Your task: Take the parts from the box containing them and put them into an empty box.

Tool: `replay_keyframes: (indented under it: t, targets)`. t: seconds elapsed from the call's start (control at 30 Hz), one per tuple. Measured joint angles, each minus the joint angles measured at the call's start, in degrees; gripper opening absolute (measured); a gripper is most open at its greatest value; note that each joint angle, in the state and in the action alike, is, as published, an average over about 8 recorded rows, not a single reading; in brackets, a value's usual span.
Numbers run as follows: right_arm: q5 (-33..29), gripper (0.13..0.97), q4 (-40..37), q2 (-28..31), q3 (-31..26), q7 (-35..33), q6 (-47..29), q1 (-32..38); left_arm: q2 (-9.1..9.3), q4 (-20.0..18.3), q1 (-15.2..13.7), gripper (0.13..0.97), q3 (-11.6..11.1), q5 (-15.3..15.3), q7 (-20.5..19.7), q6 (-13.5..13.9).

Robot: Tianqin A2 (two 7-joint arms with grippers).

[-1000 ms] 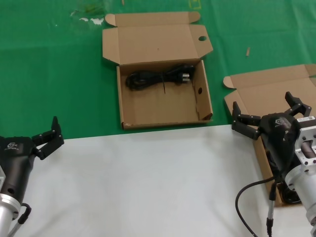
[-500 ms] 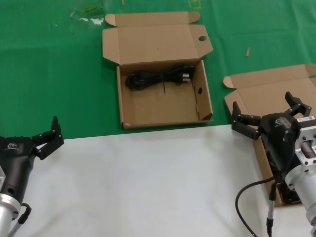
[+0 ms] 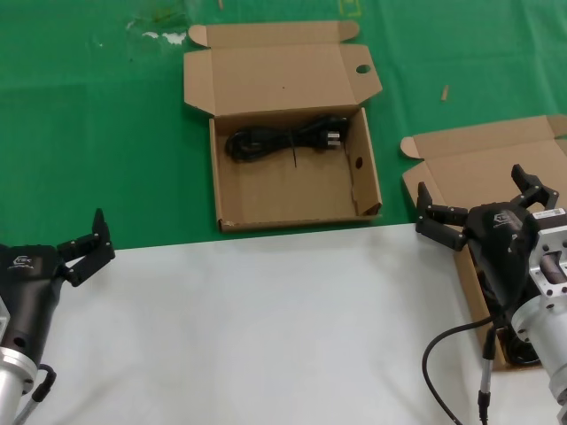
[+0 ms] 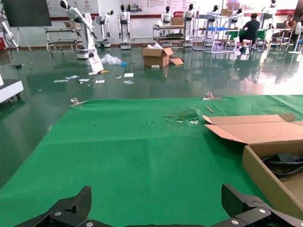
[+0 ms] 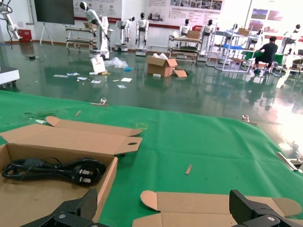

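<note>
The box with a round hole in its lid flap (image 3: 291, 190) lies open on the green cloth at the centre back. A coiled black power cable (image 3: 283, 140) rests along its far wall. The right wrist view shows that cable (image 5: 57, 170) and the box's lid (image 5: 66, 138) too. The plain-flapped box (image 3: 478, 159) sits at the right; my arm hides most of its inside. My right gripper (image 3: 474, 190) hangs open and empty above it, over its lid (image 5: 213, 208). At the left, over the edge of the white sheet, my left gripper (image 3: 84, 235) is open and empty too.
A white sheet (image 3: 266, 328) covers the near half of the table, and green cloth (image 3: 106, 133) covers the far half. Small scraps (image 3: 445, 92) lie on the cloth. The left wrist view shows open green cloth (image 4: 142, 156) ahead, with the holed box's wall (image 4: 265, 175) to one side.
</note>
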Motion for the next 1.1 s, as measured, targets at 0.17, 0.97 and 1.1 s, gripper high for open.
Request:
replay_keyframes:
  t: [0.17, 0.97, 1.1]
  targets:
    - [0.0, 0.966, 0.0, 0.0, 0.0, 0.0, 0.0, 0.0, 0.00, 0.0, 0.0, 0.966, 0.0, 0.0, 0.0, 0.0]
    - [0.0, 0.966, 0.0, 0.0, 0.0, 0.0, 0.0, 0.0, 0.00, 0.0, 0.0, 0.966, 0.0, 0.0, 0.0, 0.0]
    - [0.0, 0.966, 0.0, 0.0, 0.0, 0.0, 0.0, 0.0, 0.00, 0.0, 0.0, 0.966, 0.0, 0.0, 0.0, 0.0]
